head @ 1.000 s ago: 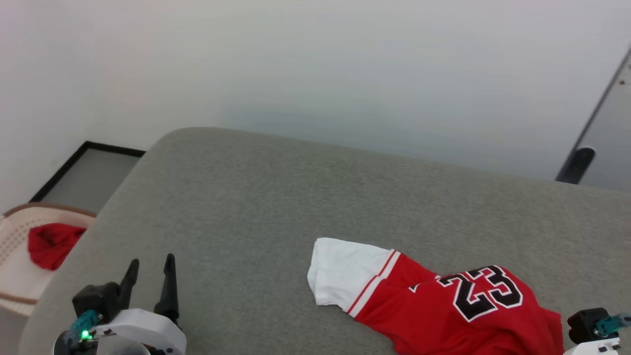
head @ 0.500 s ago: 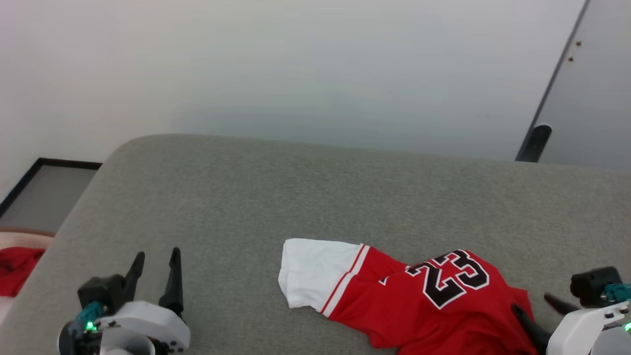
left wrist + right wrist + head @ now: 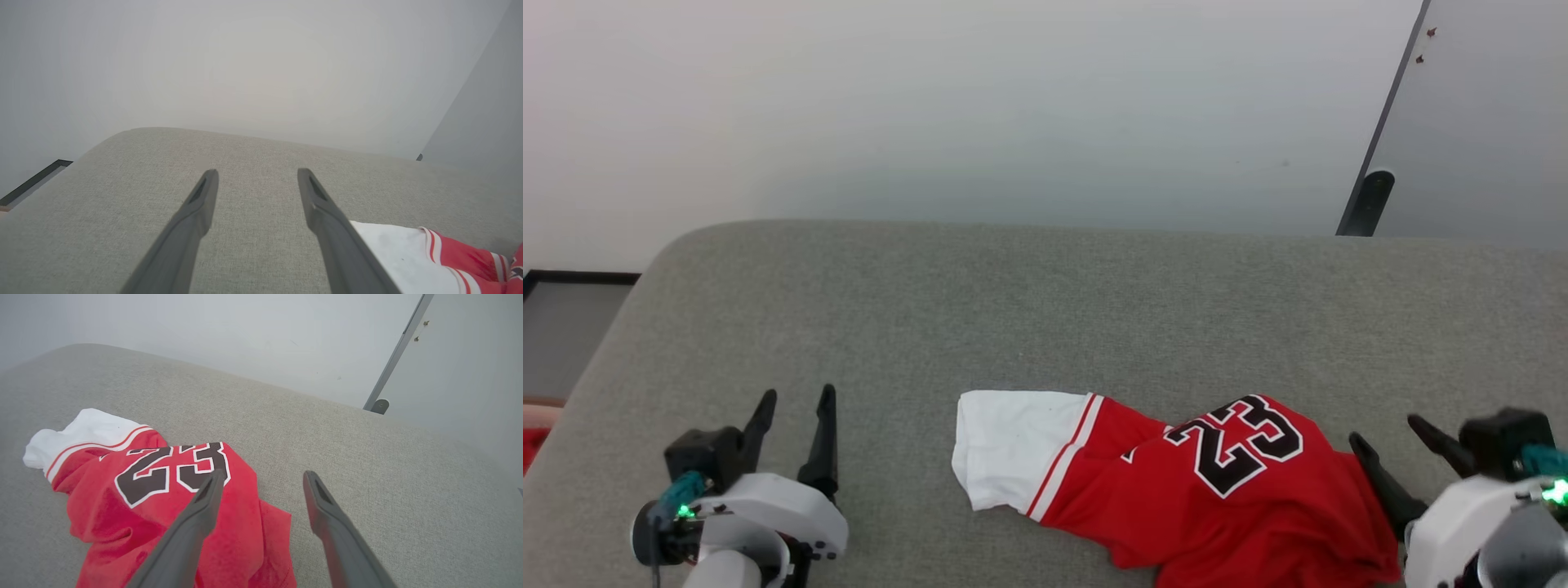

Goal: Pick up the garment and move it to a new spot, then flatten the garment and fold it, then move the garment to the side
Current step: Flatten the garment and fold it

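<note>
The garment (image 3: 1176, 482), a red jersey with a white sleeve and a black 23, lies crumpled on the grey cushion (image 3: 1045, 310) near its front edge. Its white sleeve (image 3: 404, 257) shows at the lower right of the left wrist view. My right gripper (image 3: 1382, 439) stands open just right of the garment, holding nothing. In the right wrist view the garment (image 3: 135, 498) lies left of and partly under my right gripper (image 3: 261, 479). Well left of the garment, over bare cushion, my left gripper (image 3: 797, 396) is open and empty; it appears again as my left gripper (image 3: 257, 173).
A pale wall (image 3: 980, 106) rises behind the cushion. A dark slanted post (image 3: 1372, 163) with a grey panel stands at the far right. A black-framed panel (image 3: 564, 327) lies on the floor at the left. A red scrap (image 3: 529, 445) shows at the left edge.
The head camera has turned, shifting the scene left. My right gripper has opened and come further into view beside the garment. The left gripper stays open.
</note>
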`<state>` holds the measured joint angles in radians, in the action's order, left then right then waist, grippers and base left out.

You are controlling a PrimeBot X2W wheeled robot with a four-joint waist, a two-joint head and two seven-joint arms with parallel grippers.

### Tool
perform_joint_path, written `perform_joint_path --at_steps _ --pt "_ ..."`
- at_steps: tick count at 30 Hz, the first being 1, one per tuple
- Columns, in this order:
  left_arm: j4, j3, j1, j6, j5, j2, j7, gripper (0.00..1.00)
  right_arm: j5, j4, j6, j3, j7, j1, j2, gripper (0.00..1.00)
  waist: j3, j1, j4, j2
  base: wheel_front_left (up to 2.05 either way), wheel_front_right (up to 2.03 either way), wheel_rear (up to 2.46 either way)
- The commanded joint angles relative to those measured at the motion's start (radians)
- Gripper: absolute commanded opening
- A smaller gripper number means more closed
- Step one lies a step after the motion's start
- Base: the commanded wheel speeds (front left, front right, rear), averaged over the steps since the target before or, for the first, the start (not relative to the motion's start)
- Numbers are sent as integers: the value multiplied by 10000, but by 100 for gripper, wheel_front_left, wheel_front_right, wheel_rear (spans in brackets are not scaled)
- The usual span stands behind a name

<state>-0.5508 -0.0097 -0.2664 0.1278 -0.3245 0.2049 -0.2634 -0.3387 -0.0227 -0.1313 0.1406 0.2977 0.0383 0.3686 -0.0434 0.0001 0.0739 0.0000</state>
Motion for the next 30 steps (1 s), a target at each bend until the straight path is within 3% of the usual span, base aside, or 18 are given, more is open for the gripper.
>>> perform_joint_path --at_steps 1,5,19,27,28,29,30 --pt "-1 -46 -39 37 -17 1 -10 100 -94 140 10 95 86 234 108 100 36 -1 91 0 0 0 0" --pt "-2 -161 -107 41 53 -27 -10 100 -522 622 8 338 616 779 221 100 132 -1 417 0 0 0 0" --pt "81 -444 -231 40 24 -480 -9 100 -2300 2554 10 826 4400 2523 1179 100 938 -1 2214 0 0 0 0" --pt "7 -550 -401 39 -126 -593 -10 100 -3031 3439 7 641 5827 3075 965 100 1259 -1 2737 0 0 0 0" --pt "2 -552 -418 41 -124 -589 -10 100 -3112 3522 7 630 6034 3101 903 46 1266 -1 2755 0 0 0 0" --pt "2 -535 -441 40 -140 -589 -10 100 -3105 3501 7 708 6228 3155 913 13 1275 -1 2768 0 0 0 0" --pt "-6 -516 -451 40 -152 -586 -10 100 -3154 3510 7 728 6403 3184 928 0 1271 -1 2768 0 0 0 0"
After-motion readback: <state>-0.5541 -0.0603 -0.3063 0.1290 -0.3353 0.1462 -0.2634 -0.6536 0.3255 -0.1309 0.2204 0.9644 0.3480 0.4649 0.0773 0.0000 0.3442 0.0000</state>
